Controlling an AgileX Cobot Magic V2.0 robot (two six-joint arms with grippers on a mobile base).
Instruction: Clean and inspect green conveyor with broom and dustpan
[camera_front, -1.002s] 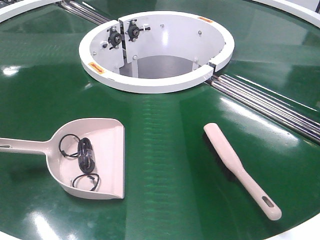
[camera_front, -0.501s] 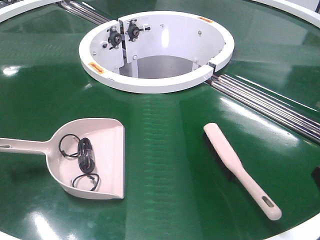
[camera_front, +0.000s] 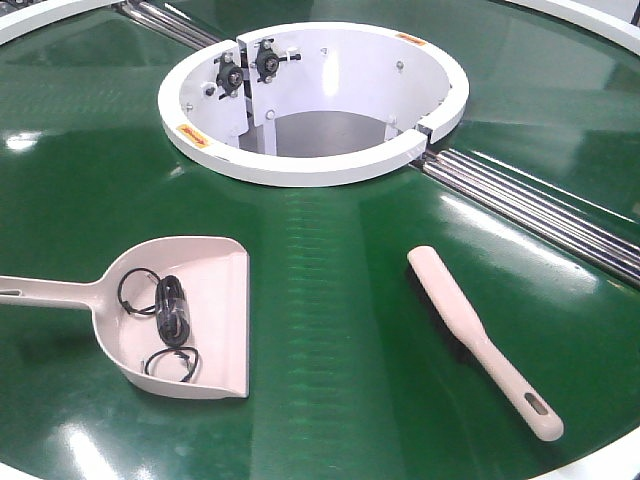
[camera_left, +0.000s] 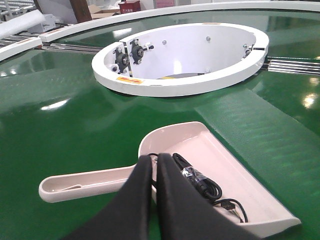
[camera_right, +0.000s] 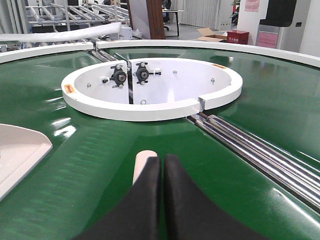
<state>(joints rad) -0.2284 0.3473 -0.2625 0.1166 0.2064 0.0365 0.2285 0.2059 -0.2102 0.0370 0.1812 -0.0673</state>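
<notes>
Glossy dark-green conveyor belt (camera_front: 330, 330) fills the front view, curved, ceiling lights reflecting off it. Large white ring opening (camera_front: 300, 168) sits far centre, with black bearing mounts on its inner wall. Metal rollers (camera_front: 540, 215) run from the ring toward the right edge. White outer rim (camera_right: 200, 45) arcs behind; beyond it a factory floor with roller racks and a red box.

Pale beige-pink plastic dustpan (camera_front: 215, 300) lies near left, handle pointing left, holding coiled black cables (camera_front: 170, 315). Long pale beige-pink hand broom (camera_front: 470, 330) lies near right, well apart from the dustpan, slotted handle end nearest.

Left gripper (camera_left: 154, 162) hovers over the dustpan's handle joint, fingers pressed together, holding nothing. Right gripper (camera_right: 162, 162) sits above the broom tip, fingers pressed together too.
</notes>
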